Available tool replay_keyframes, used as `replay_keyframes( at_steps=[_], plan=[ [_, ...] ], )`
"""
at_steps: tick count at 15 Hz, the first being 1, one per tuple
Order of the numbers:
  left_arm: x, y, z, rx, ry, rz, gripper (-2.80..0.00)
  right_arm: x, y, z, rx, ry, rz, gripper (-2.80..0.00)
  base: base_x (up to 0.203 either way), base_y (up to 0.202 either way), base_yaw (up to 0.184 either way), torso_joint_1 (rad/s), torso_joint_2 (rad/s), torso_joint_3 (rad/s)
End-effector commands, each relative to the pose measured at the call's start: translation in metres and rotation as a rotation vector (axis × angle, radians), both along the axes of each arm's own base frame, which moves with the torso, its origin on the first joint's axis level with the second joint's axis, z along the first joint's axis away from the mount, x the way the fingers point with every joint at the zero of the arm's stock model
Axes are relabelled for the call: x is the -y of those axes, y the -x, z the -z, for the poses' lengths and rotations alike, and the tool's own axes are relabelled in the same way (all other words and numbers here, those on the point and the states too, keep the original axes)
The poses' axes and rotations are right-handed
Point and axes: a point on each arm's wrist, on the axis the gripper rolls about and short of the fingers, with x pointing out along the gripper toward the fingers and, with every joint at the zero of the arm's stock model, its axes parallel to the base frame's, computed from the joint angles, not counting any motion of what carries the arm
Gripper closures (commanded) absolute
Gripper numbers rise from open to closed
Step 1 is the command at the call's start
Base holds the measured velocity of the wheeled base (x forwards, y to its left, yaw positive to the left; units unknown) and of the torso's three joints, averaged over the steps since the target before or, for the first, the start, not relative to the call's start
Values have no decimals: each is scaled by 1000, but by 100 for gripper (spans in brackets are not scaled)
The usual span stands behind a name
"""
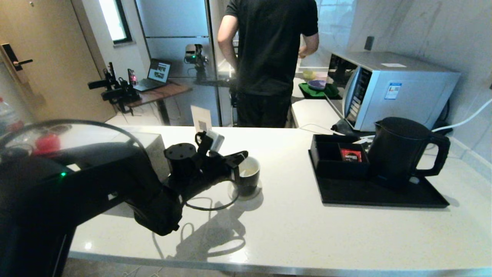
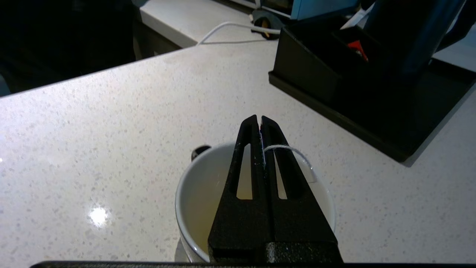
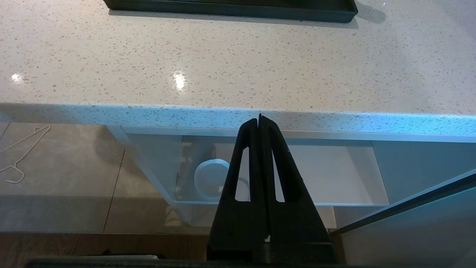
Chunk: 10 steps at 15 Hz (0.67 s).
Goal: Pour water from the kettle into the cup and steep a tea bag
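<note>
- The left tool (image 2: 259,121) is clenched on the tea bag's string (image 2: 293,150) right over the cup (image 2: 193,208). The bag itself is hidden behind the fingers, so whether it is in the water (image 2: 202,201) cannot be told.
- Risk, as I judge it: the thin string could slip from the closed tips and drop into the cup.
- A sideways pull could tip the cup off its coaster (image 1: 233,193).
- The left arm reaches across the worktop (image 1: 292,231), tool level at the cup's near rim.
- The kettle (image 1: 398,152) stands on the tray (image 1: 384,194), well apart from the cup.
- The right tool (image 3: 259,121) is clenched on nothing, parked above the worktop edge.
</note>
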Motion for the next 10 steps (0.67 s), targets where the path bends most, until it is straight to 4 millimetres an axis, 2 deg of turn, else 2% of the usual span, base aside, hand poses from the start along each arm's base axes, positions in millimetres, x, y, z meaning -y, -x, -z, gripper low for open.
replay_keyframes(
  at_steps=[1,10],
  plan=[
    [-1,4,-19,46,22,3,0,0,0,0,-1,0,1,0,0,0,0,0,0,0],
    [-8,21,-75,154,69,5,0,0,0,0,-1,0,-1,0,0,0,0,0,0,0]
  ],
)
